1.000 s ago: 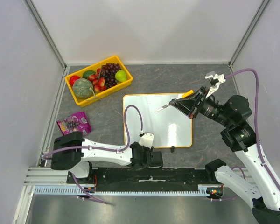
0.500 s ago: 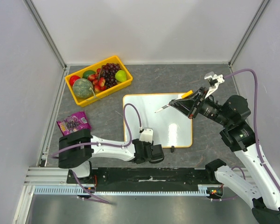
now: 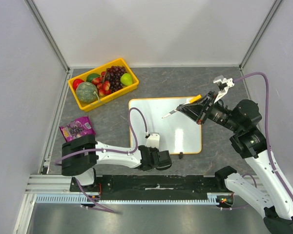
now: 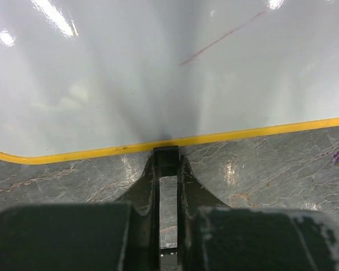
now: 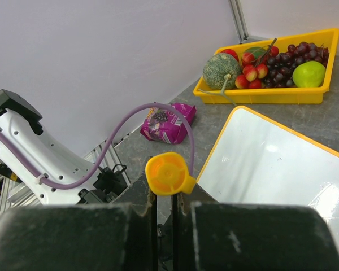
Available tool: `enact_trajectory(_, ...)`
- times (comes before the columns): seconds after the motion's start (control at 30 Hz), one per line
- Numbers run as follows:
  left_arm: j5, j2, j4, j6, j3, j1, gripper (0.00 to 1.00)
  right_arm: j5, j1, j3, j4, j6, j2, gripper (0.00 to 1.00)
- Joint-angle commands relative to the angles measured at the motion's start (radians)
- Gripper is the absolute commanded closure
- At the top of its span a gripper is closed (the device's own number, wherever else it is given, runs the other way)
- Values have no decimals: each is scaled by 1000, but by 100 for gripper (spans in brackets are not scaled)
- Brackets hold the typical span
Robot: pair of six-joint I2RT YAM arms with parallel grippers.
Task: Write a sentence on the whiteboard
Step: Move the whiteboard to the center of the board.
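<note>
1. The left arm lies low along the table's near edge, its forearm stretched toward the middle. The left claw (image 4: 166, 166) meets the near rim of the whiteboard (image 3: 158, 134).
2. Its fingers (image 4: 148, 183) are closed on a small black foot (image 4: 166, 153) that sits against the board's yellow rim.
3. The right arm rises from the right side, bends at the elbow and reaches left over the board's far right corner.
4. The right claw (image 5: 165, 197) is clamped on a marker (image 3: 169, 114). The marker's yellow end shows between the fingers and its tip points left over the board.
5. The whiteboard lies flat on the grey table (image 3: 185, 80), in the middle, near and to the right of the crate.
6. In the left wrist view a thin reddish line (image 4: 220, 38) crosses its surface. Whether that is ink or a reflection, I cannot tell.
7. The yellow crate (image 3: 112, 97) sits at the far left. It holds a green melon (image 3: 87, 91), dark grapes (image 3: 116, 73), strawberries (image 3: 101, 87), a green apple (image 3: 126, 79) and a red fruit (image 3: 77, 83).
8. A purple snack bag (image 3: 78, 127) lies on the table, nearer than the crate.
</note>
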Motion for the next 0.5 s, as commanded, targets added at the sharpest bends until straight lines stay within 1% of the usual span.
enact_trajectory(0.0, 4, 32, -11, -29, -31, -5, 98, 1, -1, -18, 32, 6, -2, 100)
enact_trajectory(0.27, 41, 20, -44, -109, -12, -43, 98, 1, -1, -28, 34, 8, -4, 100)
enact_trajectory(0.47, 59, 60, -69, -148, 31, -79, 98, -1, -1, -38, 37, 9, -4, 100)
